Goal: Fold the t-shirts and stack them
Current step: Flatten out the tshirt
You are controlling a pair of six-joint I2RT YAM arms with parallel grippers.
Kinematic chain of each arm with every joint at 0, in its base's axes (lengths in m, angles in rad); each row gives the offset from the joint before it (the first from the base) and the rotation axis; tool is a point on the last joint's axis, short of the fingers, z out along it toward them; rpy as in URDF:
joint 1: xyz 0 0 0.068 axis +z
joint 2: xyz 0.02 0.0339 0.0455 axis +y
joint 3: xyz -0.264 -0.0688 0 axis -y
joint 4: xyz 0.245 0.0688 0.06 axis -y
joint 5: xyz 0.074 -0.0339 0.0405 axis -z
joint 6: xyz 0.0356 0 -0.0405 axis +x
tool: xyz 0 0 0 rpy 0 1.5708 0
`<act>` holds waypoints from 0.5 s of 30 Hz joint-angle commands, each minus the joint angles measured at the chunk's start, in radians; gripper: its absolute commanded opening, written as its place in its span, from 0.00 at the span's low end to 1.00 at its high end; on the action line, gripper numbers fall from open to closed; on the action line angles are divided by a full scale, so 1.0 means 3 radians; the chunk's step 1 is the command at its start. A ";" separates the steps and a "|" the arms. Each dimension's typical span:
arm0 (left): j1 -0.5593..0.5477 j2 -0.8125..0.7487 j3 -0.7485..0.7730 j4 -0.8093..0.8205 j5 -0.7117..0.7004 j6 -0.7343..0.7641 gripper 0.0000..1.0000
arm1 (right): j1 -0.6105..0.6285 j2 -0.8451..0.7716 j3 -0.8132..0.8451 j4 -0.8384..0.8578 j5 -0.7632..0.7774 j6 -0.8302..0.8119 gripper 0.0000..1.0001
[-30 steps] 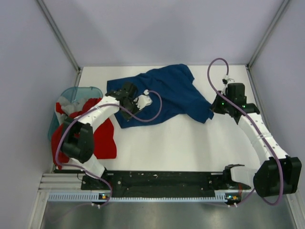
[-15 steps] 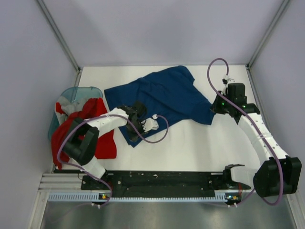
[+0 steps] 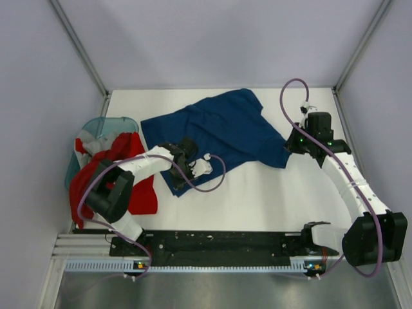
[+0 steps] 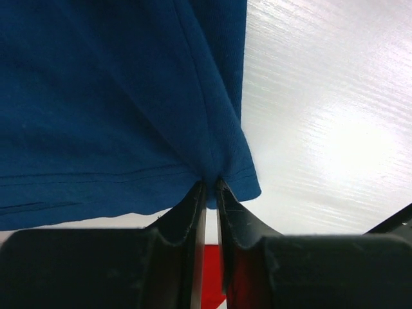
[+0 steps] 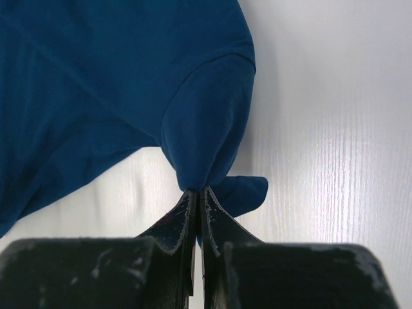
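Lettering: nothing legible to me from any of my three views.

Navy t-shirt (image 3: pixel 222 125): it lies opened out and unfolded across the far middle of the white table (image 3: pixel 270 199). It is rumpled, with soft creases running from its left edge toward its right corner. I see only plain deep-blue cloth, and my left wrist view picks up a double line of hem stitching.

Left gripper (image 4: pixel 211 188): it sits low at the shirt's near-left corner. The fingers stand a thin slit apart, with the hem corner puckered right at their tips. A sliver of red shows through the gap lower down.

Right gripper (image 5: pixel 196 192): it is at the shirt's right corner, near the table's right edge. The fingers are pressed together on a pinched fold of the blue cloth, and a small flap pokes out just beside them.

Red t-shirt (image 3: pixel 138 190): it is crumpled in a heap at the table's left edge. It spills from the teal basket (image 3: pixel 106 122) toward the near side, partly under my left arm.

Grey-white t-shirt (image 3: pixel 87 138): a bunched patch in the basket, touching the red one.

Stack: all three shirts lie unfolded, the navy one close beside the two at the basket.
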 commanded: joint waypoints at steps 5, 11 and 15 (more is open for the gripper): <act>0.0003 -0.0250 -0.0005 0.0109 -0.0103 -0.0080 0.21 | -0.0045 -0.0070 0.0037 0.0036 0.0016 -0.0051 0.00; -0.0002 -0.0133 0.0016 0.0089 -0.0109 -0.0090 0.00 | -0.0045 -0.0096 0.0037 0.0031 0.0021 -0.0061 0.00; 0.0008 -0.0189 0.0072 0.0073 -0.0159 -0.0121 0.00 | -0.0045 -0.0116 0.0042 0.0016 0.0057 -0.0076 0.00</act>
